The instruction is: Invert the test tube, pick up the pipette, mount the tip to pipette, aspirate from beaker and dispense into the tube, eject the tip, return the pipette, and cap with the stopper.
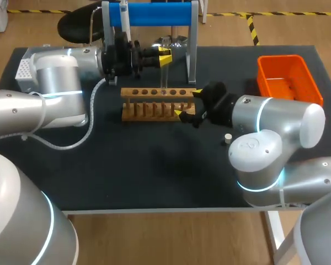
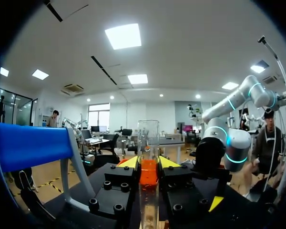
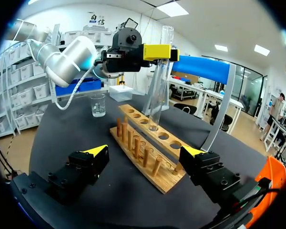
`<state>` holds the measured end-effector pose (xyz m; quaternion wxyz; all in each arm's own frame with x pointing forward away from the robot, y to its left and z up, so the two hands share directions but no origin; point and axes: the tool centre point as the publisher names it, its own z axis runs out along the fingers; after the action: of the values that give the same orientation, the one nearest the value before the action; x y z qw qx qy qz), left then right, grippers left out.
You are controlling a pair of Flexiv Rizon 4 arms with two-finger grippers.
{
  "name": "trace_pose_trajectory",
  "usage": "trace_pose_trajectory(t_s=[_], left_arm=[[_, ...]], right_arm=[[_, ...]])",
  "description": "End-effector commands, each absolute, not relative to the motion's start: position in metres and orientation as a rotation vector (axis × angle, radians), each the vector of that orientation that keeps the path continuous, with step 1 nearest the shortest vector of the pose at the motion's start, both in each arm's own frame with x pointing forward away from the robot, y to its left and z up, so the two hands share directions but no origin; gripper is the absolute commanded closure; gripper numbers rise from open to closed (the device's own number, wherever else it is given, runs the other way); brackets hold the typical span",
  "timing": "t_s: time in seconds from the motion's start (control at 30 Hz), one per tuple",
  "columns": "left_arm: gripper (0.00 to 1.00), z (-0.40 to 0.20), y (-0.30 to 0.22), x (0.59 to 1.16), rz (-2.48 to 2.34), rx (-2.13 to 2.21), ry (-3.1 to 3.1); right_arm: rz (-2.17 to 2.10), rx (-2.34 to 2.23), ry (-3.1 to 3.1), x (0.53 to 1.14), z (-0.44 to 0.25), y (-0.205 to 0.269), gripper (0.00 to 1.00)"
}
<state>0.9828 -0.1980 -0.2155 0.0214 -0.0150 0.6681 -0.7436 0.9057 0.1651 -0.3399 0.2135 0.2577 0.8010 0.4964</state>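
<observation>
Bench (image 1: pixel 154 176), dark-topped, carrying the items listed. Item: wooden rack (image 1: pixel 154 109), two-tier, a row of round holes in the top board and a row of upright pegs along the front, lying lengthwise near the middle of the bench. Item: test tube (image 3: pixel 158 81), clear glass, upright with the open rim uppermost, standing over the rack; its lower end meets one of the middle holes of the top board, and whether it is seated in the hole cannot be told. Left pincer (image 2: pixel 148 162), on the arm entering from the left, level above the rack's far side and clamped on the test tube, one yellow-tipped finger on each side of the glass in its upper part. Right pincer (image 3: pixel 144 150), on the arm entering from the right, low at the rack's right end, fingers wide apart and gripping nothing; the end of the rack lies in the gap between them, and no contact with the wood can be made out. Item: beaker (image 3: pixel 98 105), small and clear, upright on the bench beyond the far end of the rack, apart from it. Item: stopper (image 1: pixel 228 138), small and pale, lying on the bare bench just beside the right arm, well apart from the tube. Item: orange bin (image 1: pixel 284 77), open-topped, at the right rear corner of the bench. Item: stand (image 1: pixel 154 14) with a blue crossbar on grey legs, at the rear edge behind the rack.
</observation>
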Motion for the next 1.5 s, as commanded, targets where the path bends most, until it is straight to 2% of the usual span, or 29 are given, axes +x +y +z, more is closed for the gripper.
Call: trace_pose_trajectory(t_s=[0.03, 0.97, 1.5], left_arm=[[1.00, -0.2164, -0.1969, 0.9853, -2.308, -0.039, 2.073], [1.00, -0.2187, -0.1985, 0.9876, -2.295, -0.009, 2.050], [1.00, -0.2237, -0.1919, 0.9869, -2.163, -0.045, 2.233]], right_arm=[[1.376, 0.716, 2.227, 0.9057, -0.3392, 0.1645, 0.00], [1.376, 0.716, 2.227, 0.9057, -0.3392, 0.1645, 0.00], [1.376, 0.716, 2.227, 0.9057, -0.3392, 0.1645, 0.00]])
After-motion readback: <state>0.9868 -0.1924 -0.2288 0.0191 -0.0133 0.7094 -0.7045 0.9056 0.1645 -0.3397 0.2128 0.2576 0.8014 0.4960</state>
